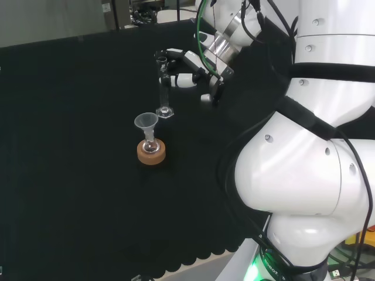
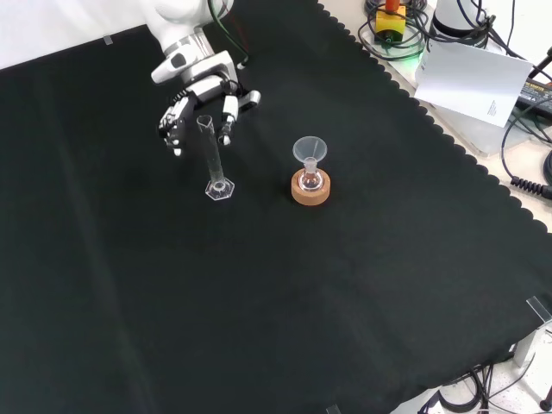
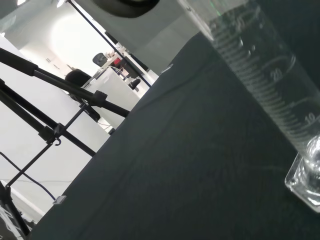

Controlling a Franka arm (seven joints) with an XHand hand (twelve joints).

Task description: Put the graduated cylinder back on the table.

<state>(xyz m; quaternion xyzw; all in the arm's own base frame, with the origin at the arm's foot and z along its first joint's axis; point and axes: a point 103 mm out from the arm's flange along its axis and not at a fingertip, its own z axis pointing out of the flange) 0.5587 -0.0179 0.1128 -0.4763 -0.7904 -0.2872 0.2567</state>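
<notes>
The bench (image 2: 362, 285) is covered edge to edge with black cloth, which ends in a scalloped border at the right of the front view. The white arm (image 1: 310, 146) rises large at the right of the head view and reaches over the cloth toward the far side.

The robot hand (image 2: 200, 108) comes in from the top of the front view; in the head view it (image 1: 190, 73) sits to the left of the arm's links. Its fingers (image 2: 228, 110) are open around the top part of the cylinder (image 2: 214, 159), near the rim but not grasping it.

The cylinder (image 1: 164, 88) is a tall, narrow tube of clear glass with printed marks along its side, seen close in the wrist view (image 3: 265, 85). It stands upright, or very nearly so, and its six-sided foot appears to rest on the cloth, though the contact cannot be told for sure.

To the right of the cylinder in the front view, near it but apart, a cork ring (image 2: 310, 190) lies on the cloth. A small round flask (image 2: 310, 180) sits in the ring, and a clear funnel (image 2: 310, 151) stands in the flask's neck. In the head view the ring (image 1: 151, 152) is nearer than the cylinder.
</notes>
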